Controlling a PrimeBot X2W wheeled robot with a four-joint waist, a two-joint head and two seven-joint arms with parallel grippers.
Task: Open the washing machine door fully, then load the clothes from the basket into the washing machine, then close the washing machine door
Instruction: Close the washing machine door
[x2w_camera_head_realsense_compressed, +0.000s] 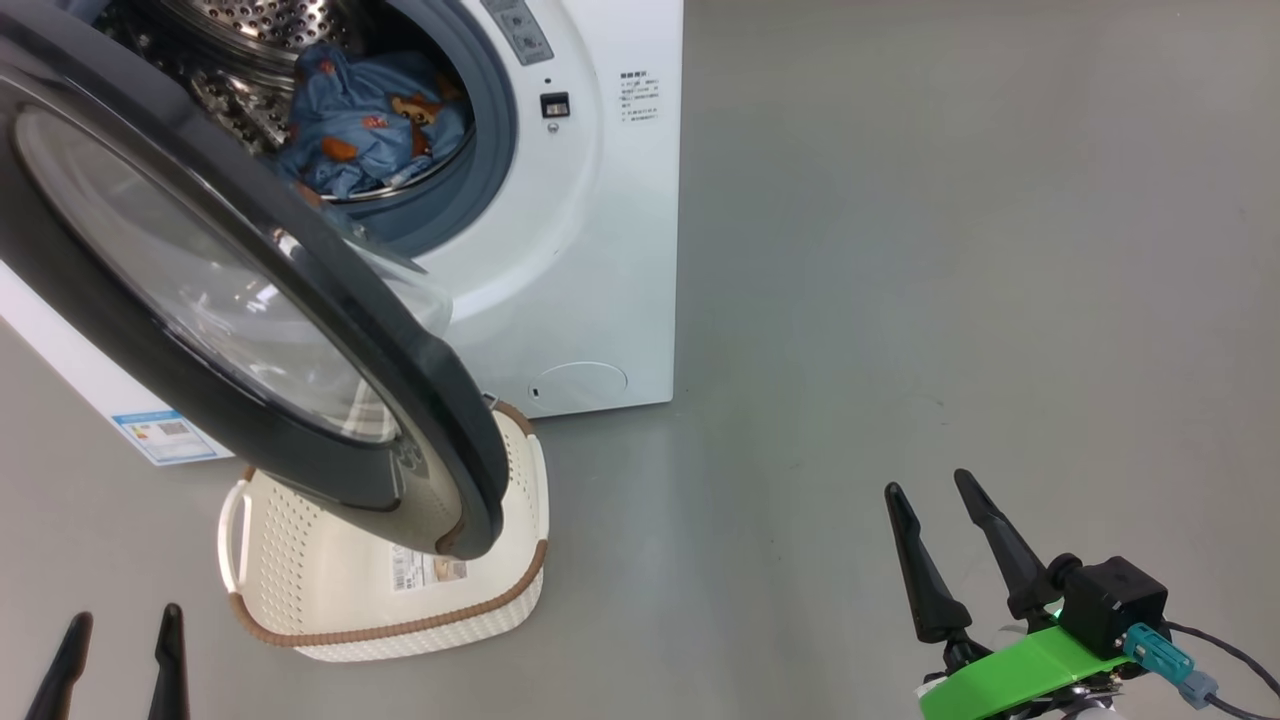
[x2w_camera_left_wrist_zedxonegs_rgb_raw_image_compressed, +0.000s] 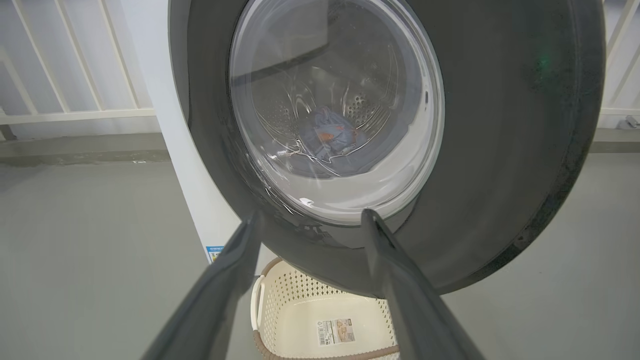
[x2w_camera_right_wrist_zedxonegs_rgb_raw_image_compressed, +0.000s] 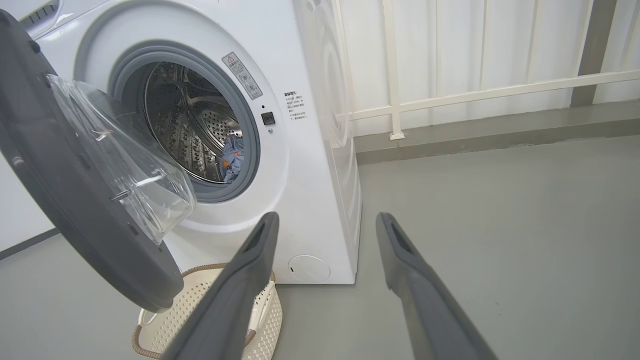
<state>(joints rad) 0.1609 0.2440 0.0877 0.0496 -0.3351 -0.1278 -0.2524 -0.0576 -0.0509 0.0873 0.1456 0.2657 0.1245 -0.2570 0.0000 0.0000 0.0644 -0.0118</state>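
HEAD VIEW: The washing machine door stands part-way open on its hinge, swung out from the white washing machine, with its lower edge hanging above the basket on the grey floor. The blue printed clothes lie inside the steel drum. Nothing lies in the part of the basket not hidden by the door, and its paper label shows. The left claw sits at the lower left and the right claw at the lower right, both spread wide, holding nothing and well apart from the machine.

LEFT WRIST VIEW: The left claw points at the door's outer face, fingers parted to either side of the window's lower edge. Whether they touch the rim cannot be told. The clothes show through the glass, and the basket sits below.

RIGHT WRIST VIEW: The released right claw faces the machine's front from a distance, with the door's bulging glass bowl at left and the clothes low in the drum.

With loading apparently done, closing looks to be what remains. The door is likely rigid and fairly heavy, swinging freely on its hinge, and its glossy rim may be slippery. The sensible contact is a flat push on the black rim near the free edge, far from the hinge, rather than on the glass. A firm last press is probably needed for the latch.
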